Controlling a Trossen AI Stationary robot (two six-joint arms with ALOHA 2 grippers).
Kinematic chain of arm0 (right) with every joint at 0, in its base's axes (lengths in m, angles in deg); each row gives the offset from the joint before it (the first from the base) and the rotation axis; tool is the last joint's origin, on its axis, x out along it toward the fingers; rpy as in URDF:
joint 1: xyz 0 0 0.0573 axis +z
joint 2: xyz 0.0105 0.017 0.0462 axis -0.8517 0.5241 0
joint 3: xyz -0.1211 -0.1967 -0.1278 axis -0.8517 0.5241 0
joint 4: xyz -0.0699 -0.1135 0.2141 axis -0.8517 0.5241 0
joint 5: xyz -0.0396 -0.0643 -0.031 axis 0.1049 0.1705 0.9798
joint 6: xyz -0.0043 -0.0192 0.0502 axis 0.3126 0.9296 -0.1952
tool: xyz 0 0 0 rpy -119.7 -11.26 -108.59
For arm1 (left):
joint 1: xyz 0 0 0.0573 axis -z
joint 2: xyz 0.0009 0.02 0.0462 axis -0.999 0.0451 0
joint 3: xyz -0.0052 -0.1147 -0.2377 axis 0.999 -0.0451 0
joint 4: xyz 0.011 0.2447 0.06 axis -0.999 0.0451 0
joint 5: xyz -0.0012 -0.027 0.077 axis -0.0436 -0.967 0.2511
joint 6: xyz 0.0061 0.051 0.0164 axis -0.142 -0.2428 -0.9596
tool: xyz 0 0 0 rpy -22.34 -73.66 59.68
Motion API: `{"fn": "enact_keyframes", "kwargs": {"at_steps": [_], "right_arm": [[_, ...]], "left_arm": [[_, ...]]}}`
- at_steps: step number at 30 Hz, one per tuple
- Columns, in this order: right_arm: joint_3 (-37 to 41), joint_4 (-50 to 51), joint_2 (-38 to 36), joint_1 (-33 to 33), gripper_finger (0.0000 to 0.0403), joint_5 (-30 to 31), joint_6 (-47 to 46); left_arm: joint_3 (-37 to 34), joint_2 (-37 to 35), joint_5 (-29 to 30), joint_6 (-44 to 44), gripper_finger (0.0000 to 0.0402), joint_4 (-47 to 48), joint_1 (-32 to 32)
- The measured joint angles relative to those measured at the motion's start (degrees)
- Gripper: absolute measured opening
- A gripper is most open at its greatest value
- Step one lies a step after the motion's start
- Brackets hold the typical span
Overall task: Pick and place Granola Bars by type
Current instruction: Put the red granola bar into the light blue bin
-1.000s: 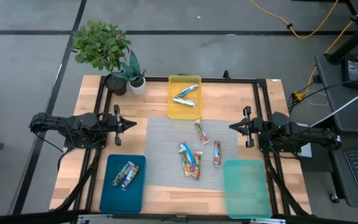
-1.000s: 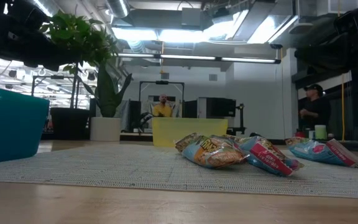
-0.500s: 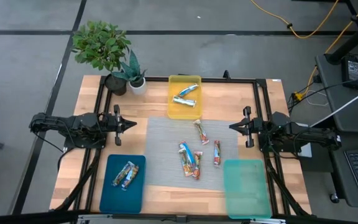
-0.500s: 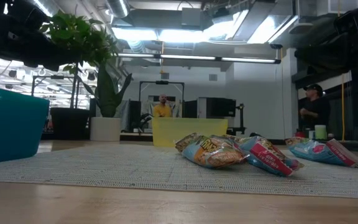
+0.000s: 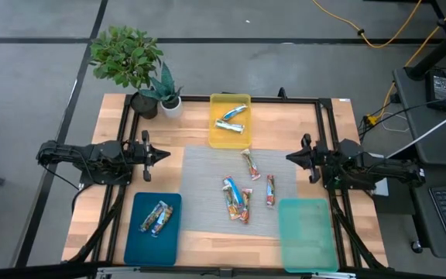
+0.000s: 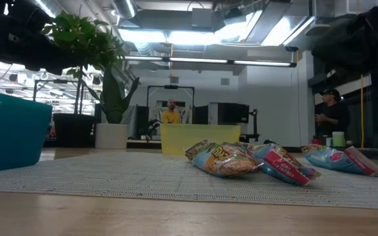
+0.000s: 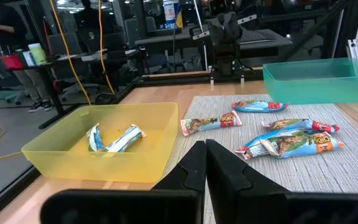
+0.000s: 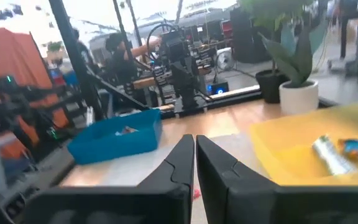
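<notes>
Shiny wrapped granola bars (image 5: pixel 245 192) lie loose on the grey mat (image 5: pixel 207 186) at the table's middle — two more sit in the dark blue tray (image 5: pixel 155 232) at near left, two blue-and-white ones in the yellow tray (image 5: pixel 230 132) at far centre. The teal tray (image 5: pixel 308 232) is near right. Left gripper (image 5: pixel 161 154) and right gripper (image 5: pixel 291 157) are both clenched, hovering at the mat's sides. Potted plants (image 5: pixel 130 62) stand far left.

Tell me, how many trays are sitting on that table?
3. A yellow tray at the far edge holds two bars, a dark blue tray at the near left holds two, and a teal tray at the near right looks bare.
</notes>
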State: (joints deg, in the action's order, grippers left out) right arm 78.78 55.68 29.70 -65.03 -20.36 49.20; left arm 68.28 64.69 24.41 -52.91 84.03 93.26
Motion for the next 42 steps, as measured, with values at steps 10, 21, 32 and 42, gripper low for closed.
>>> {"fn": "enact_keyframes", "kwargs": {"at_steps": [10, 21, 32, 42], "right_arm": [[-4.96, 1.63, 1.1, 0.01, 0.0022, 0.7, -6.8], [-37.05, 37.88, 22.93, 0.02, 0.0174, -0.63, 3.67], [-52.26, 44.47, 48.08, 0.02, 0.033, 1.99, -4.08], [-53.09, 40.91, 64.28, 0.0, 0.0324, 8.06, -13.1]], "left_arm": [[0.0, 0.0, 0.0, 0.0, 0.0005, -0.01, 0.0], [0.0, 0.0, 0.0, 0.0, 0.0007, -0.01, 0.0], [0.0, 0.0, 0.0, 0.0, 0.0004, -0.02, -0.01], [0.0, 0.0, 0.0, 0.0, 0.0004, -0.02, -0.01]]}}
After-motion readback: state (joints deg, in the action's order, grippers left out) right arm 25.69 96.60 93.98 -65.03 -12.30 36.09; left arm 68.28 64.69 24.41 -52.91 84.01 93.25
